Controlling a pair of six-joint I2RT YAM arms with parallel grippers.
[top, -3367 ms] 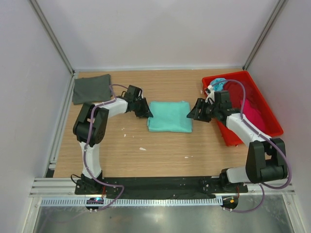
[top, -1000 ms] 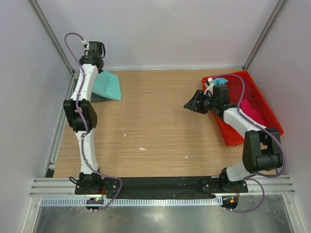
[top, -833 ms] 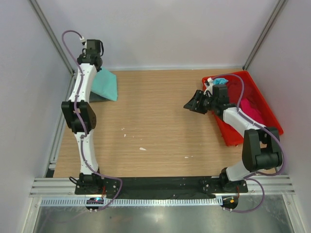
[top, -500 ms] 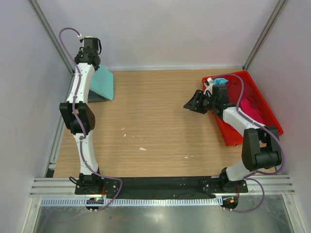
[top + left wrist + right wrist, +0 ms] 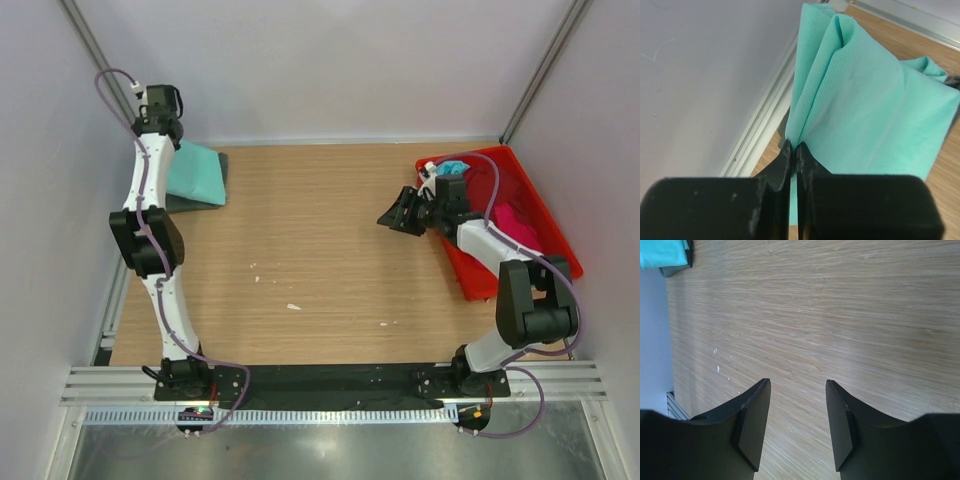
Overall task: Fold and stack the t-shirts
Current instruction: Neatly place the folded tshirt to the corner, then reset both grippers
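Note:
The folded mint green t-shirt (image 5: 195, 172) hangs tilted at the back left corner, its lower edge resting on the dark grey t-shirt (image 5: 207, 199). My left gripper (image 5: 166, 138) is shut on the mint shirt's upper edge; the left wrist view shows the cloth (image 5: 875, 100) pinched between the closed fingertips of that gripper (image 5: 793, 147). My right gripper (image 5: 392, 218) hovers open and empty over bare wood beside the tray, jaws apart in its wrist view (image 5: 797, 385). The mint shirt (image 5: 662, 252) also shows there, far off. Pink (image 5: 515, 225) and turquoise (image 5: 450, 170) t-shirts lie in the tray.
A red plastic tray (image 5: 550, 250) stands at the right edge of the wooden table (image 5: 320, 250). White walls and aluminium rails (image 5: 115, 290) close in the left, back and right sides; the left arm is stretched close to the left wall.
The mint shirt, earlier in mid-table between both grippers, has been carried to the back left. Over the last second the left gripper drew it further left over the grey shirt. The right arm barely moved.

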